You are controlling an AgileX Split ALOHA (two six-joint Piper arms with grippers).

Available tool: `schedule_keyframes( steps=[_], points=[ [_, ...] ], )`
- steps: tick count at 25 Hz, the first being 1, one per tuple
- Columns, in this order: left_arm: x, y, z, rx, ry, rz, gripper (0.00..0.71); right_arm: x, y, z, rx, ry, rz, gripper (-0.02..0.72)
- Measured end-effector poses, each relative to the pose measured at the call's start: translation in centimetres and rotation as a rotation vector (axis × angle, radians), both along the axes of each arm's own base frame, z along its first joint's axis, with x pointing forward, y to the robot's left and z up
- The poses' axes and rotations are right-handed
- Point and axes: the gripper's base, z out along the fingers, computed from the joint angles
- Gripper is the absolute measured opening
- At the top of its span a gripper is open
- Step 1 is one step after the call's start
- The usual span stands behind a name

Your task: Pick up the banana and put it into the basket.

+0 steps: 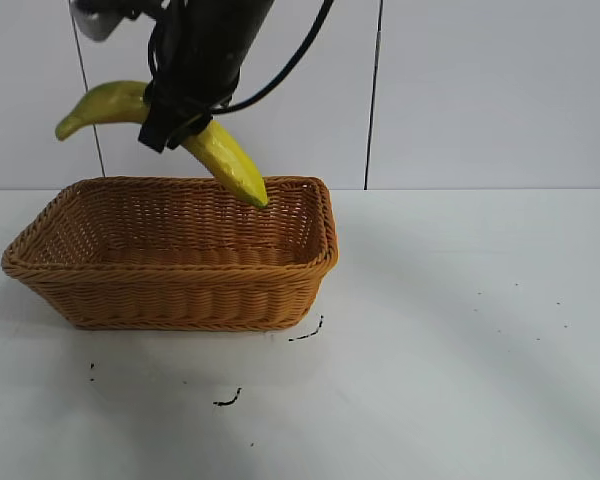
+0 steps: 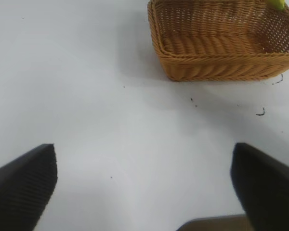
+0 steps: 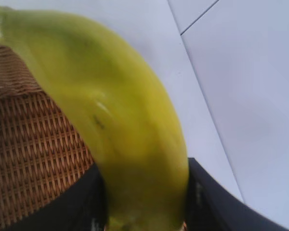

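Observation:
The yellow banana (image 1: 230, 160) hangs in the air over the back edge of the wicker basket (image 1: 180, 268). One tip points down just inside the basket's back right rim and the other end sticks out to the left. My right gripper (image 1: 175, 105) is shut on the banana's middle. In the right wrist view the banana (image 3: 120, 120) fills the frame between the black fingers (image 3: 209, 202), with the basket's weave (image 3: 33, 154) on the left. My left gripper (image 2: 144, 187) is open and empty over bare table, away from the basket (image 2: 221, 67). It is out of the exterior view.
The basket stands on a white table (image 1: 460, 330), with a white panelled wall (image 1: 480, 90) behind it. Small black marks (image 1: 228, 400) lie on the table in front of the basket. A black cable (image 1: 290, 60) hangs from the arm.

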Motion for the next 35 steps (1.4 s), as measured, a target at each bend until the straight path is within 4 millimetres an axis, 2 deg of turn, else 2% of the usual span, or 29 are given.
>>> schedule_keyframes(
  steps=[4, 12, 13, 16, 17, 20, 24, 26, 29, 31, 35],
  points=[
    [0.0, 0.0, 0.0, 0.0, 0.0, 0.0, 0.695, 0.1, 0.1, -2.0, -0.018, 0.034, -0.002, 0.32],
    [0.0, 0.0, 0.0, 0.0, 0.0, 0.0, 0.695, 0.0, 0.2, -2.2, -0.001, 0.052, -0.009, 0.333],
    [0.0, 0.0, 0.0, 0.0, 0.0, 0.0, 0.695, 0.0, 0.3, -2.2, 0.005, 0.058, -0.012, 0.384],
    [0.0, 0.0, 0.0, 0.0, 0.0, 0.0, 0.695, 0.0, 0.3, -2.1, 0.019, 0.062, -0.015, 0.601],
    [0.0, 0.0, 0.0, 0.0, 0.0, 0.0, 0.695, 0.0, 0.3, -2.0, 0.026, 0.064, -0.022, 0.639],
    [0.0, 0.0, 0.0, 0.0, 0.0, 0.0, 0.695, -0.3, 0.1, -0.8, 0.059, 0.094, -0.07, 0.68],
    [0.0, 0.0, 0.0, 0.0, 0.0, 0.0, 0.695, -1.1, -0.6, 2.7, 0.139, 0.177, -0.2, 0.689],
    [0.0, 0.0, 0.0, 0.0, 0.0, 0.0, 0.695, -1.7, -1.3, 4.9, 0.174, 0.225, -0.271, 0.689],
    [0.0, 0.0, 0.0, 0.0, 0.0, 0.0, 0.695, -2.1, -3.1, 7.1, 0.195, 0.309, -0.378, 0.689],
    [0.0, 0.0, 0.0, 0.0, 0.0, 0.0, 0.695, -1.9, -4.7, 7.8, 0.208, 0.38, -0.456, 0.689],
    [0.0, 0.0, 0.0, 0.0, 0.0, 0.0, 0.695, 0.3, -9.3, 7.7, 0.229, 0.477, -0.601, 0.689]
  ],
)
